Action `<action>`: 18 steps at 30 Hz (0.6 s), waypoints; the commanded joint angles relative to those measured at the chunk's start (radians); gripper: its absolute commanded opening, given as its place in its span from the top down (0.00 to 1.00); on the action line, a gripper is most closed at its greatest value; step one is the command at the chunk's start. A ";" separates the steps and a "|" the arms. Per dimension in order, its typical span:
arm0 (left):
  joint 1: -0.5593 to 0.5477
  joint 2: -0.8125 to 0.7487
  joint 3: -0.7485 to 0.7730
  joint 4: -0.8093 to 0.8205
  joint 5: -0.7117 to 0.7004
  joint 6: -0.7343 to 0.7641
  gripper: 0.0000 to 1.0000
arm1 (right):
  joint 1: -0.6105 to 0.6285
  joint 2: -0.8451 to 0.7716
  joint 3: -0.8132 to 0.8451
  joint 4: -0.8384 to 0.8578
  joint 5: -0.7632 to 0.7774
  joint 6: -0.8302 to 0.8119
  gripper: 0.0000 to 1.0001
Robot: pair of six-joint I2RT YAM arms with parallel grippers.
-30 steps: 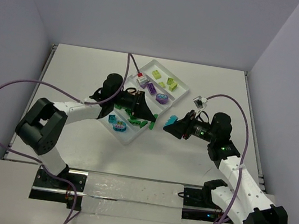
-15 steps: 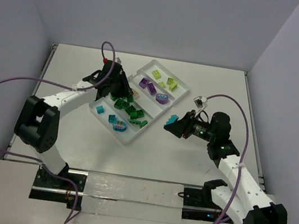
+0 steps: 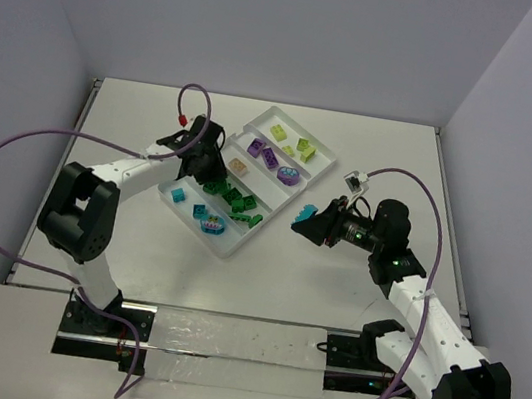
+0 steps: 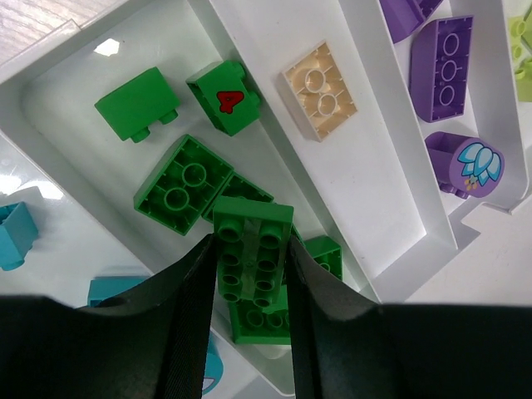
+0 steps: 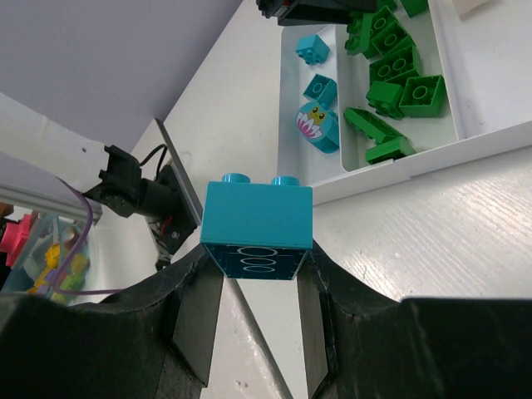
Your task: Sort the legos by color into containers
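Observation:
The white tray (image 3: pixel 319 173) lies at mid-table, its containers (image 4: pixel 378 166) side by side. My left gripper (image 4: pixel 249 253) is shut on a green lego (image 4: pixel 252 223) and holds it above the compartment with several green legos (image 4: pixel 183 183). The neighbouring compartment has a peach brick (image 4: pixel 321 90), the one beyond it purple bricks (image 4: pixel 442 58). Teal pieces (image 3: pixel 208 221) lie in the end compartment and yellow-green ones (image 3: pixel 304 149) at the far end. To the right of the tray, my right gripper (image 5: pixel 256 274) is shut on a teal-blue lego (image 5: pixel 256 214), held above the table (image 5: pixel 432 241).
Purple cables (image 3: pixel 9 159) loop off both arms. A metal rail (image 3: pixel 223 340) runs along the near edge between the arm bases. Grey walls close in the table at the back and on both sides. In the right wrist view, a bin of coloured items (image 5: pixel 41 249) stands beyond the table edge.
My left arm has swung back from the tray's near right part to its far left side, still holding the green brick. The right arm and its teal-blue brick have stayed put.

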 commanded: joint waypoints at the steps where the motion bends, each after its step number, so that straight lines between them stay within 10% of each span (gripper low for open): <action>1: -0.010 0.002 0.006 0.031 -0.016 -0.011 0.53 | -0.006 0.000 0.041 0.024 -0.008 -0.008 1.00; 7: -0.012 -0.014 -0.004 0.034 -0.026 -0.007 0.22 | -0.006 0.006 0.038 0.027 -0.009 -0.010 1.00; 18: -0.059 -0.148 0.022 0.007 -0.114 0.032 0.19 | -0.005 0.007 0.045 -0.007 0.003 -0.038 1.00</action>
